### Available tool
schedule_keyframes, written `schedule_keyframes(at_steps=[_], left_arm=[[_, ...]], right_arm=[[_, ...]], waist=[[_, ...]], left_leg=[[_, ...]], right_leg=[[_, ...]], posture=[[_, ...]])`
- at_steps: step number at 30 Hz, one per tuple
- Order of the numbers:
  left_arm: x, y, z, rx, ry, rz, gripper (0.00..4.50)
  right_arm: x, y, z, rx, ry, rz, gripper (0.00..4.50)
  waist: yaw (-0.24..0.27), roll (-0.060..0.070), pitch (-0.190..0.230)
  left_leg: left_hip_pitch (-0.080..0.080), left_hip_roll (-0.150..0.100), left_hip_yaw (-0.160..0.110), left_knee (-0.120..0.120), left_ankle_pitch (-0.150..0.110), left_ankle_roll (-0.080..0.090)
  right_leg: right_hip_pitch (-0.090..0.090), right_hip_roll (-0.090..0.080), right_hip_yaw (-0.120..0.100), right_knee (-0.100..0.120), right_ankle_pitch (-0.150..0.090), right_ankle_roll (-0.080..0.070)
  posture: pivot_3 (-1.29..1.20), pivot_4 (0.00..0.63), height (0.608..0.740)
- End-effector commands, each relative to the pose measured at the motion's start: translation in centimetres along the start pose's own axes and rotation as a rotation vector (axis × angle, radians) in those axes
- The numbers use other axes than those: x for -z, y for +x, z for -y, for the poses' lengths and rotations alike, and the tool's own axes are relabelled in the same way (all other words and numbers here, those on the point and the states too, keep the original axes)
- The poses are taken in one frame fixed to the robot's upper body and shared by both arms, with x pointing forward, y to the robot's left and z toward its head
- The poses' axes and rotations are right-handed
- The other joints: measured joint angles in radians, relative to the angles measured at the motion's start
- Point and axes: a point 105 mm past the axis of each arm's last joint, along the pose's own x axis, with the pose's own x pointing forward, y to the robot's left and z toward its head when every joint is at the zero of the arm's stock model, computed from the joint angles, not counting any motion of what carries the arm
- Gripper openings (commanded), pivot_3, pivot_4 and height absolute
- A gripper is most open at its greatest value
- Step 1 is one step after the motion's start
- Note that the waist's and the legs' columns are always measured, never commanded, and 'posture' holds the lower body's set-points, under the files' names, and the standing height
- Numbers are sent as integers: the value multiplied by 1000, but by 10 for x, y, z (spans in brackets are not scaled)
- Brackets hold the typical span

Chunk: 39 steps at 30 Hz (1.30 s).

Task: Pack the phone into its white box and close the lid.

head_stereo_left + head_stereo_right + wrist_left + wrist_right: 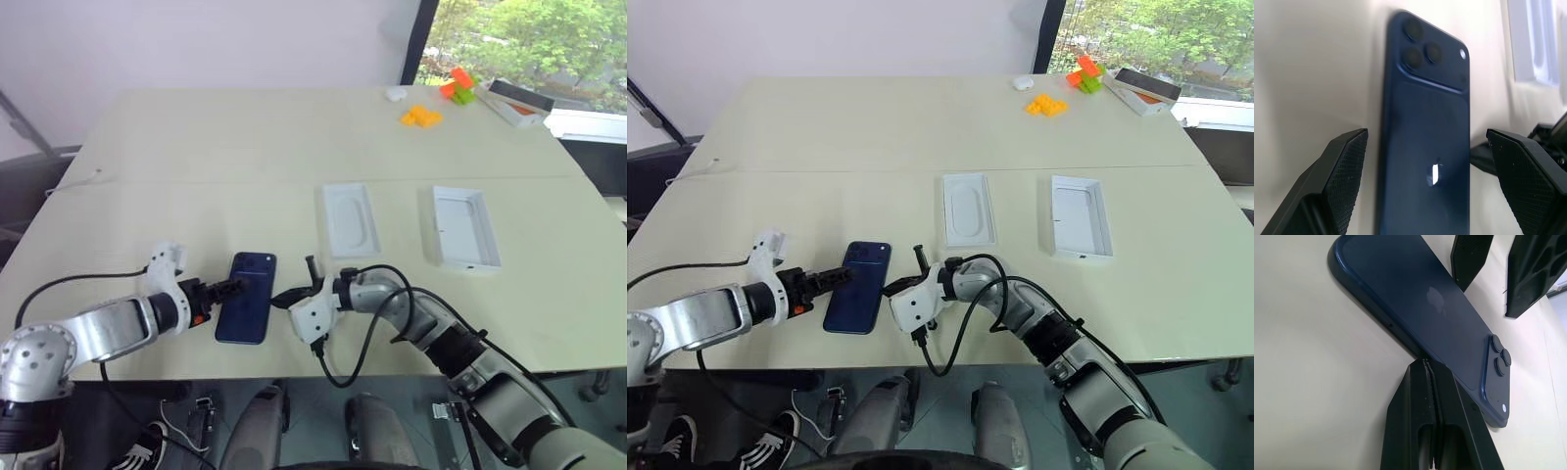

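The dark blue phone (247, 297) lies back up near the table's front edge, its camera cluster at the far end. My left gripper (231, 287) is over the phone and open. In the left wrist view its fingers (1342, 171) stand wide with the phone (1425, 147) between them. My right gripper (280, 298) is shut, its tips (1425, 364) pressed against the phone's right long edge (1415, 298). The white box (464, 227) sits empty farther back on the right. The lid lies open side up between the phone and the box.
The white lid with an oval hollow lies between the phone and the white box. At the far right are orange blocks (421, 117), an orange-and-green block pile (458, 85) and an orange-and-white box (519, 103). Black cables trail off the table's front edge.
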Motion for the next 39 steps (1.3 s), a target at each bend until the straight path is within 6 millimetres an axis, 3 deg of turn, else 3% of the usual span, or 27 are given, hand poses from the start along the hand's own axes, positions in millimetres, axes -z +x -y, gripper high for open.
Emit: schedule_keyframes(at_steps=[1,14,22,28,34,39], left_arm=[[6,1,0,-22,-2,-50,4112],[15,2,-11,-77,26,-115,4112],[18,7,-8,-56,-2,-115,4112],[18,7,-11,-67,0,-115,4112],[17,12,2,-3,-32,-96,4112],[23,10,-2,-17,-30,-113,4112]], right_arm=[[-4,1,8,20,-28,14,41],[-10,13,10,31,-27,38,41],[-19,25,13,43,-30,60,41],[-18,25,12,42,-21,59,41],[-23,28,10,43,-11,76,41],[-26,30,8,33,-25,81,41]], waist=[[-1,0,0],[-6,0,0],[-9,0,0],[-8,1,0],[-5,2,-1],[-7,4,-3]], left_leg=[[0,0,0,0,0,0],[1,0,1,-3,1,1],[11,2,1,-4,-1,-2],[12,2,0,-4,-1,-2],[12,2,-1,-4,-1,-2],[12,1,0,-4,-1,-2]], right_leg=[[0,0,0,0,0,0],[0,1,1,0,0,0],[12,1,1,0,-1,0],[12,0,1,-2,-1,-1],[12,0,1,-3,-1,-1],[12,-1,1,-5,-1,-1]], posture=[[0,150,740],[0,150,740],[0,150,740],[0,150,740],[0,150,740],[0,150,740]])
